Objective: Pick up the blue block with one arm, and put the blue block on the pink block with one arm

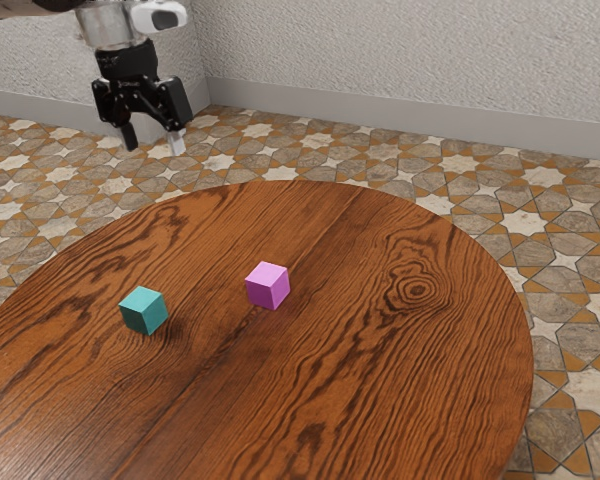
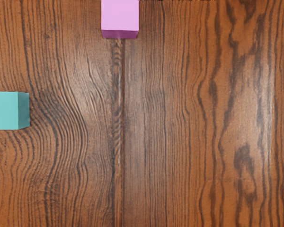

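You get bright, even light over the table (image 1: pixel 400 400) — no hard glare, only a pale sheen along its middle boards. On the table, the blue block (image 1: pixel 143 309) and the pink block (image 1: pixel 267 285) cast short, soft shadows hugging their bases — the light falls from above.

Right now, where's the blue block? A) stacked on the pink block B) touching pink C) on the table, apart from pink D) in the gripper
C: the blue block sits on the table with bare wood between it and the pink block; the gripper hangs open well above.
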### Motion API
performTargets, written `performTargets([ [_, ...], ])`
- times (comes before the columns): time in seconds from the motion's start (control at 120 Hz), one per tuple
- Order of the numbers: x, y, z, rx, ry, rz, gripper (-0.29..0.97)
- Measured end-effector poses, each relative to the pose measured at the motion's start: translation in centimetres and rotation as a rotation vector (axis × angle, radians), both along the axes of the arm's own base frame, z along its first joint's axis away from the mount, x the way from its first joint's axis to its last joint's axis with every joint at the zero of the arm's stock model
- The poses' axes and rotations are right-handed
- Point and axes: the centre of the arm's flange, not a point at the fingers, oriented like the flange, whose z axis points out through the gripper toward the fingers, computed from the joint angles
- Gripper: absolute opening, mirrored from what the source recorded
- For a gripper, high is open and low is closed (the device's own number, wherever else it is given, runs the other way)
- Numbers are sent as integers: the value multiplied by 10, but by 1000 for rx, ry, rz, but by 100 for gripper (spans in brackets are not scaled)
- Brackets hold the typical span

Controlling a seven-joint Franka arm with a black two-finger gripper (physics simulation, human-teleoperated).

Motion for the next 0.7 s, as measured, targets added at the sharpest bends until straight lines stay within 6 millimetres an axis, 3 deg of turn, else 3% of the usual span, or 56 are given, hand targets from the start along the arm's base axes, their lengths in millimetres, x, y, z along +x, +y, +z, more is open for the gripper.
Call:
performTargets([
  [0.067,4,-14,-6,1,-2,-18,68],
  [0.133,18,-22,-36,31,31,-27,68],
  [0.217,-11,-15,-90,75,73,-18,68],
  [0.258,-20,3,-118,88,96,15,68],
  [0.342,-41,85,-171,104,127,165,67],
  [0.383,-46,108,-188,125,116,194,67],
  [0.517,-27,121,-236,175,82,131,65],
  [0.7,-7,150,-287,167,36,96,65],
])
